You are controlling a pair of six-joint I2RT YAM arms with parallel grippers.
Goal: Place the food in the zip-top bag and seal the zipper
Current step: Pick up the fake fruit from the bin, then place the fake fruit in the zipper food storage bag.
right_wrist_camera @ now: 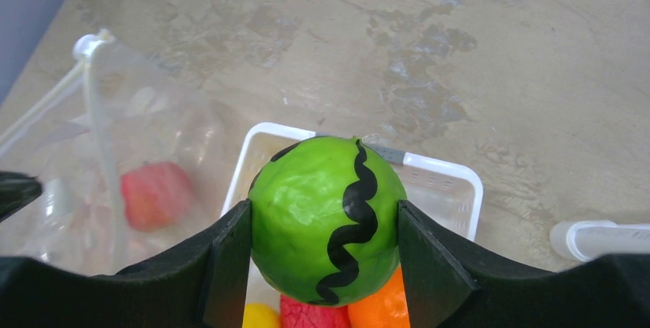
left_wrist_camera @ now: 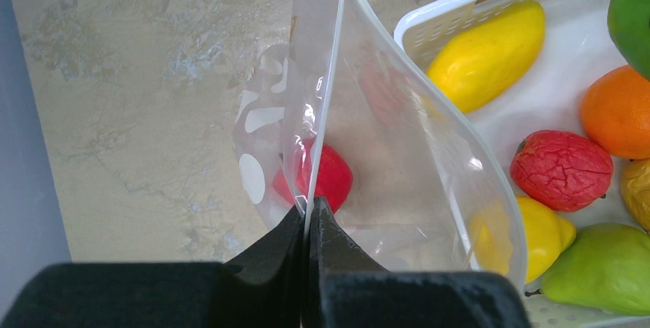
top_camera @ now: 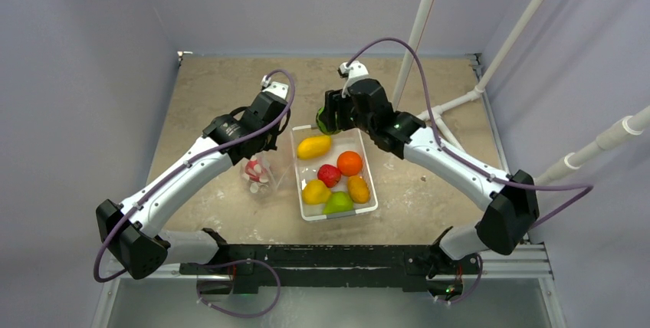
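Green ball fruit with a black wavy stripe point(right_wrist_camera: 328, 217) is gripped by the right end effector point(right_wrist_camera: 322, 224). The jaws are spread wide, with one finger point(right_wrist_camera: 230, 259) pressed on each side of the ball. The ball hangs over the far end of the white tray point(right_wrist_camera: 454, 184), by the far-left corner in the top view.

One red fruit point(left_wrist_camera: 329, 178) is inside the zip-top bag point(left_wrist_camera: 398, 144), low in it. The bag sits on the tabletop point(top_camera: 207, 98) just left of the tray. Can't tell if its right side actually touches the tray wall.

The bag mouth is open. The two lips of the zipper point(left_wrist_camera: 325, 98) stand apart, one running straight and the other bowed out toward the tray. The left end effector point(left_wrist_camera: 310, 209) is fully closed, pinching the straight lip and holding that edge upright.

Six pieces lie in the tray:
- Far end: long yellow fruit point(top_camera: 314, 146).
- Middle: round orange fruit point(top_camera: 349, 162) on the right, wrinkled red fruit point(top_camera: 329, 175) just left of it.
- Nearer: yellow fruit point(top_camera: 316, 191) on the left, orange-yellow fruit point(top_camera: 358, 188) on the right.
- Near edge: green pear point(top_camera: 338, 204), between those two.

They are packed close, with neighbours touching or nearly touching.

The tray is mid-tabletop, long axis running near to far. The two arms come in from the near-left and near-right, and the end effectors sit near each other at the tray's far-left corner, left one over the bag, right one over the tray.
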